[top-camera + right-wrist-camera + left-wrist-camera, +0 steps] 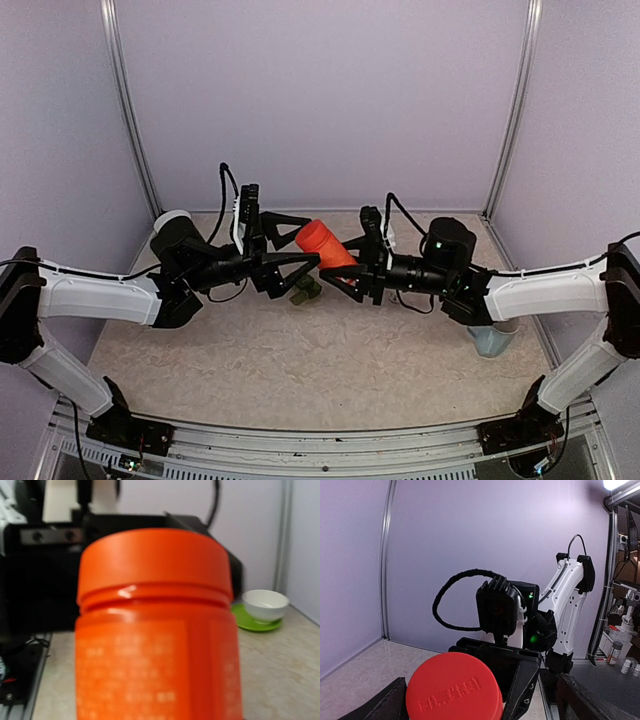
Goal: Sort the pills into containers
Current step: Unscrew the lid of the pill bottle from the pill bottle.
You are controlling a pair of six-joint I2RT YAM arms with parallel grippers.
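Plainly, the weak point is the cap. Left of the orange pill bottle (325,245), the left hand (311,243) stands wide open, its fingers (387,706) on either side of the bottle's red cap (452,690) without pinching it. If that hand closes off-centre, or twists before it has a firm hold, the cap may slip, or the bottle may turn inside the right hand (345,268), which grips the bottle's body from the right and holds it tilted in the air. A cap coming off at that lean could, I judge, spill pills across the table (300,370).

Just below the bottle lies the dark green strip of containers (306,291), partly hidden by both hands. Whether its lids are up, or anything is inside, I cannot tell. The bottle itself is capped and its contents are unseen. Far right of the bottle a pale blue mug (492,340) is partly covered by the right arm, so its inside is not visible.
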